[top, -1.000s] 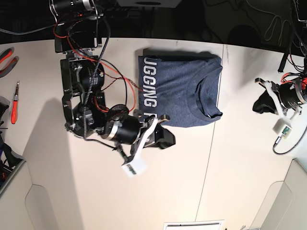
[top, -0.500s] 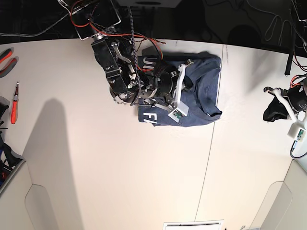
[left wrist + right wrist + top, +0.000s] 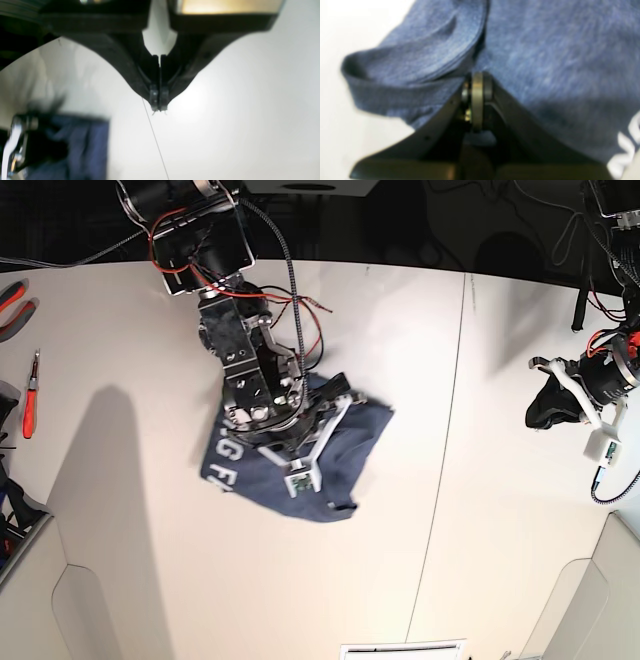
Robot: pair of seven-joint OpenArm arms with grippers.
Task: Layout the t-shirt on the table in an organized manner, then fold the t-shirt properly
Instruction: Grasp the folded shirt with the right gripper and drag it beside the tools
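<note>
In the right wrist view, the right gripper [image 3: 477, 82] is seen with its jaws closed, pressed into the blue cloth of the t-shirt [image 3: 520, 50]; whether a layer is pinched between the tips cannot be told, since the picture is blurred. A rolled sleeve or hem is seen just to the left of the tips, and a scrap of white lettering at the lower right.

In the left wrist view, the left gripper [image 3: 159, 101] is shown with its jaws closed on nothing, hanging above the bare table [image 3: 237, 112] near the thin dark seam [image 3: 155, 140], with the t-shirt [image 3: 82, 147] well apart at the lower left.

From the base view, the t-shirt [image 3: 340, 480] is found in a folded bundle near the middle of the table [image 3: 500, 510], left of the seam, turned askew under the right gripper [image 3: 335, 408]. The left gripper [image 3: 545, 405] is held far off at the right edge. Red-handled tools [image 3: 30, 395] are seen at the far left.

The fold is judged largely made, but the bundle is crooked and rumpled; squaring and flattening are judged still to be done.

Against the earlier frames, the t-shirt has been dragged from the back of the table, beside the seam, forward and leftward, and it has been rotated. The right arm has swung over it, and the left arm has shifted only slightly.
</note>
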